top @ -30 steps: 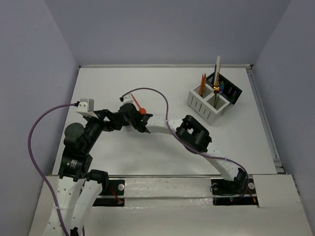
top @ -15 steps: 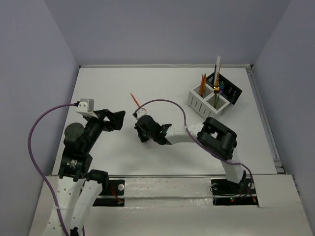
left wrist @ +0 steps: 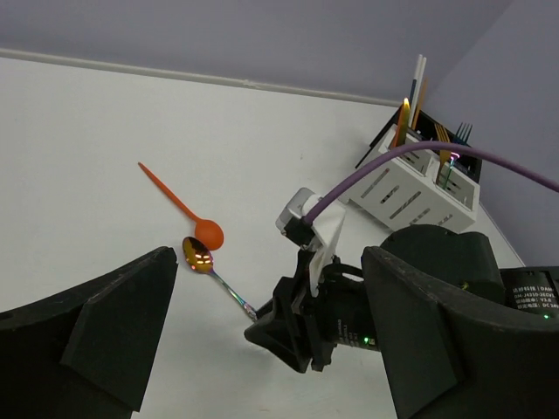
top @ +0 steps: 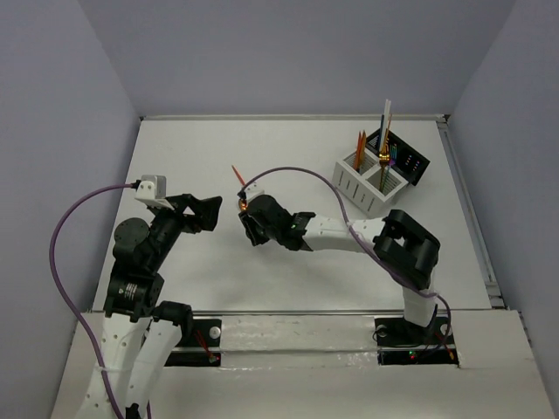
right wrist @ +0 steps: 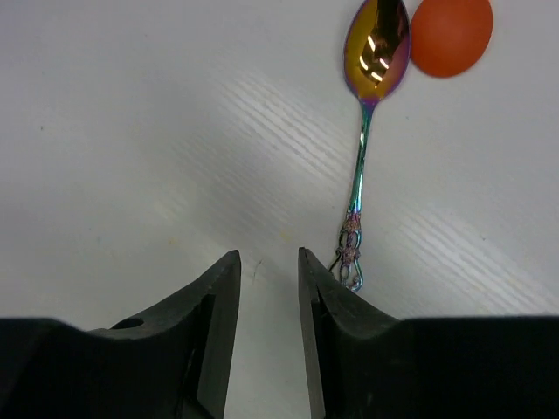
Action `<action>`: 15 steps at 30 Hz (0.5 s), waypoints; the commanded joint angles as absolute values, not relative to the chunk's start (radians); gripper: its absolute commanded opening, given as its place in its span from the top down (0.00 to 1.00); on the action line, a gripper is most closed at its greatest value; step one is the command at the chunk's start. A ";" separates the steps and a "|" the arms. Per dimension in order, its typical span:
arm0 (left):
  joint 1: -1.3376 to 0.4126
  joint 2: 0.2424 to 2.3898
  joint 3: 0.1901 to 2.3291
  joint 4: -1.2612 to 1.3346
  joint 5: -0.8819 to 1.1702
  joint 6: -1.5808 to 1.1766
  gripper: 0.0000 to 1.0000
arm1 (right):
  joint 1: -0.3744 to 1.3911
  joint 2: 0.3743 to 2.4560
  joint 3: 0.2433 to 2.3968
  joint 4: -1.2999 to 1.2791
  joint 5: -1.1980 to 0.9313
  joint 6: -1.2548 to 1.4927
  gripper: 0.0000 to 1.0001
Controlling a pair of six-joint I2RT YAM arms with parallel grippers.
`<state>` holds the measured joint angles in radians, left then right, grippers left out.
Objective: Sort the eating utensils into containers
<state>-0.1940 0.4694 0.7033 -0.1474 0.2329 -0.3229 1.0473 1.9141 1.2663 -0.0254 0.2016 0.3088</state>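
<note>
An orange spoon (left wrist: 208,233) lies flat on the white table (top: 192,148), also seen from above (top: 237,176). A gold, rainbow-handled spoon (right wrist: 377,44) lies beside it, bowl to bowl (left wrist: 196,254). My right gripper (right wrist: 266,257) sits low over the table just left of that spoon's handle end. Its jaws stand slightly open around bare table. From above, this right gripper (top: 253,229) is just below the spoons. My left gripper (left wrist: 269,257) hangs open and empty above the table, facing the right one (top: 210,212). The containers stand at the far right: a white caddy (top: 367,185) joined to a black box (top: 406,159), both holding upright utensils.
The right arm's purple cable (top: 297,173) arcs over the middle of the table. A raised rail (top: 467,209) runs along the table's right edge, and grey walls close in the back and sides.
The right arm drew back from beside the left gripper toward the centre. Its jaws went from shut to slightly open. The left arm stayed still.
</note>
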 commanded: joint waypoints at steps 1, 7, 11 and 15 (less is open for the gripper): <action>-0.187 0.471 0.727 -0.097 0.245 -0.310 0.01 | 1.014 1.972 1.412 -0.199 0.259 0.255 0.59; -0.187 0.469 0.729 -0.097 0.245 -0.311 0.01 | 0.996 2.130 1.643 -0.359 0.305 0.206 0.55; -0.187 0.469 0.729 -0.098 0.244 -0.310 0.01 | 0.996 2.193 1.713 -0.406 0.350 0.195 0.55; -0.187 0.471 0.729 -0.097 0.247 -0.310 0.01 | 0.996 2.247 1.767 -0.436 0.367 0.187 0.56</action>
<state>-0.1940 0.4694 0.7033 -0.1471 0.2329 -0.3229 0.9943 2.2215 1.6962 -0.3660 0.3321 0.2169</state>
